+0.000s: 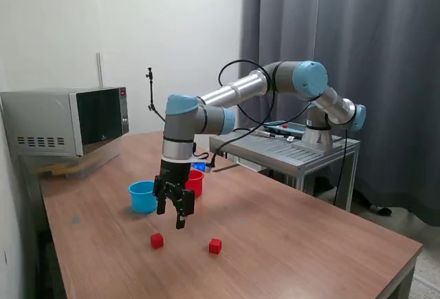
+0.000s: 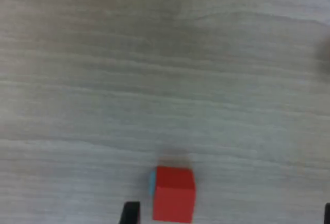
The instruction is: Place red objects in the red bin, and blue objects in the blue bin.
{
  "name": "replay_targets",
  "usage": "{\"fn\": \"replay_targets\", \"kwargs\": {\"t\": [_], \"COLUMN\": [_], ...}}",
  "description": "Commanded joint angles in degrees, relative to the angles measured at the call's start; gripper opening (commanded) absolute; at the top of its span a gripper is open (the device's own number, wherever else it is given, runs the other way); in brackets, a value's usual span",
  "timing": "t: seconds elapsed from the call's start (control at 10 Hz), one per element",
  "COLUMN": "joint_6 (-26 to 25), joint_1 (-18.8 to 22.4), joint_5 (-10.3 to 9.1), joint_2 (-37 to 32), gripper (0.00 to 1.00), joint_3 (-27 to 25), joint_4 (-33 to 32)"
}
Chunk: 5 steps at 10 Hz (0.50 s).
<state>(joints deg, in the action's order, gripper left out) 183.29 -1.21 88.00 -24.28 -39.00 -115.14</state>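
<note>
Two small red cubes lie on the wooden table, one (image 1: 157, 240) toward the exterior view's left and one (image 1: 215, 245) further right. My gripper (image 1: 173, 211) hangs open a little above the table, just behind the left cube, with nothing between its fingers. The wrist view has one red cube (image 2: 174, 193) beside one dark fingertip (image 2: 130, 212), and my gripper (image 2: 229, 214) spans wide there. The light blue bin (image 1: 142, 196) and the red bin (image 1: 195, 182) stand side by side behind the gripper; the arm partly hides the red one. The light blue bin is in view.
A grey microwave (image 1: 69, 120) sits at the table's back on the exterior view's left. A metal stand (image 1: 289, 149) carrying the arm's base is behind the table. The table's front edge (image 1: 289, 292) runs well away from the cubes.
</note>
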Motion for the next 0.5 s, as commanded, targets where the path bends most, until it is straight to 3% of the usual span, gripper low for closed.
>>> {"fn": "replay_targets", "kwargs": {"t": [0.0,0.4], "joint_6": [-0.9,-3.2], "joint_1": [-0.6,-0.5], "joint_5": [0.07,-0.02], "joint_2": [0.8,3.3], "gripper": [1.0,1.0], "joint_3": [1.4,3.8], "joint_4": [-0.1,-1.2]}}
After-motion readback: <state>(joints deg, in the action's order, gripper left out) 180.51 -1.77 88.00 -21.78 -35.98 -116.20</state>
